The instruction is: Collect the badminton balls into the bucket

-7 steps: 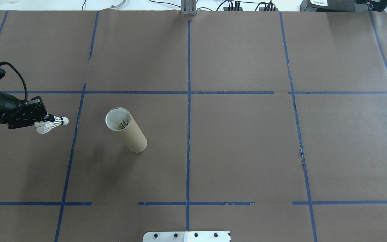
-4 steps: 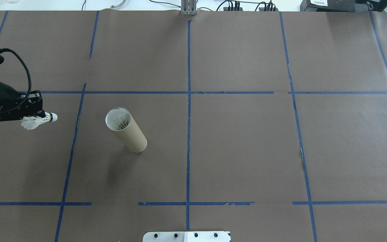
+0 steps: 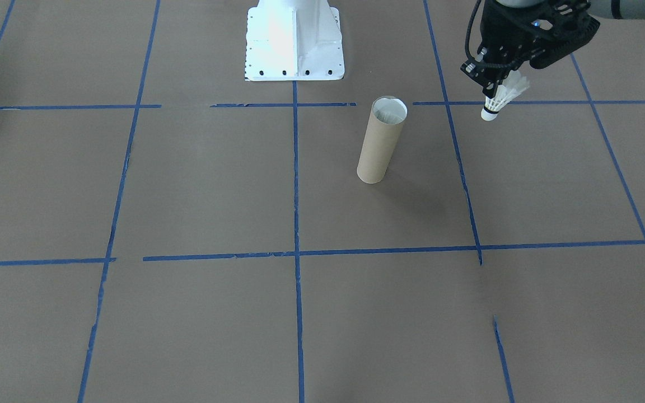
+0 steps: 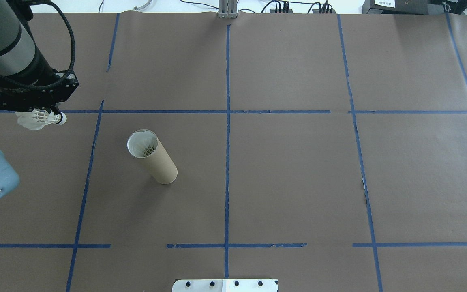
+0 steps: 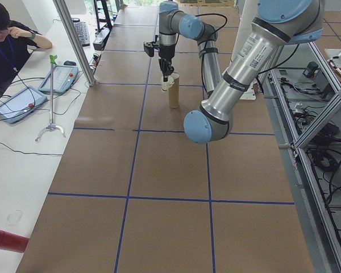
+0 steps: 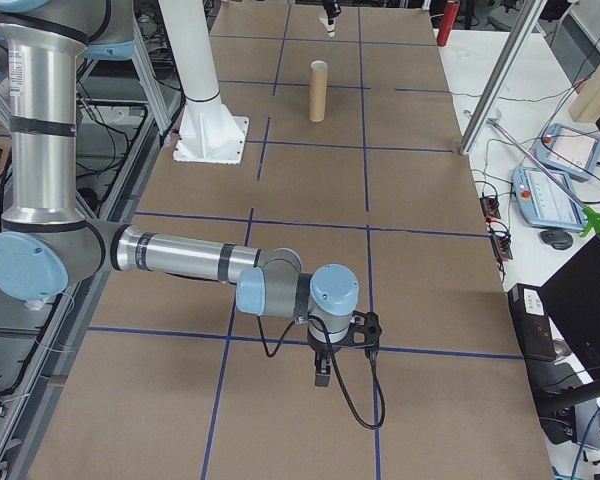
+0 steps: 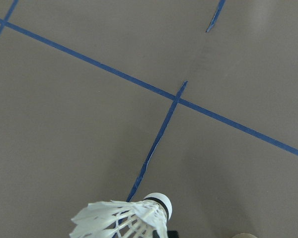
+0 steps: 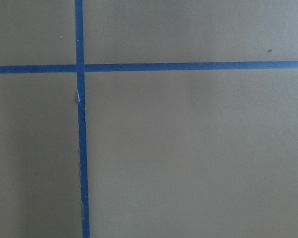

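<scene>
The right tool (image 6: 321, 378) hung low over the table — its state could not be told. The bucket (image 4: 151, 157) stood upright left of centre; the left tool (image 4: 51, 113) clamped a shuttlecock (image 4: 39, 119) further left, in the air.

Brown paper, blue tape, white feathers
The table (image 4: 298, 170) is covered in dull brown paper crossed by a grid of blue tape lines (image 4: 227, 121); the bucket (image 4: 157, 162) is lighter tan cardboard with a pale whitish inside, where white feathers of a badminton ball (image 4: 146, 149) show; the held badminton ball (image 4: 41, 119) is white, skirt and cork tip, with a thin dark band between them; the left gripper (image 4: 55, 111) is black, on an arm of silver metal with grey-blue joints; the pedestal base (image 3: 294, 42) is glossy white
</scene>
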### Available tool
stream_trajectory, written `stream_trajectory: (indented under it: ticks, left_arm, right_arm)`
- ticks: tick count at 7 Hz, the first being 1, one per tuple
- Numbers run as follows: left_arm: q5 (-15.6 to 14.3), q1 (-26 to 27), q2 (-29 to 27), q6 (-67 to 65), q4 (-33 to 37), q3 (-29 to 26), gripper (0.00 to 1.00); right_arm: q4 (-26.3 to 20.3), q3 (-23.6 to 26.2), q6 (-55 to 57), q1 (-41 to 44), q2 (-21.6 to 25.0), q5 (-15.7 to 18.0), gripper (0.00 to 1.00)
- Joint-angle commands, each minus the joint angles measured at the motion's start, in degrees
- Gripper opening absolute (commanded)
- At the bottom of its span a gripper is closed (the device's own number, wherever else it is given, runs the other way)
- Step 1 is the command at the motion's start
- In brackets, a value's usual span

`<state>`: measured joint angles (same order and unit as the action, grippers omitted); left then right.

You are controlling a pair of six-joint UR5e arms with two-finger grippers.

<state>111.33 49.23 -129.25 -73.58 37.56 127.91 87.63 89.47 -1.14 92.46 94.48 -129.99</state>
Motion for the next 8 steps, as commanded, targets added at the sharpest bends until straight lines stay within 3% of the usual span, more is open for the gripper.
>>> stream_trajectory:
  ticks: [1,8]
  left_arm:
    - [-0.59,-1.85,-6.78,0.01,-6.27,-2.9,0.0]
    - [-4.97,-11.07,-18.92,-1.99,-6.45,-16.7,0.0]
  right_arm:
    - [0.0,0.09,0.0,0.0,0.0,0.0,1.0]
    - [0.0,0.09,0.0,0.0,0.09,0.0,1.0]
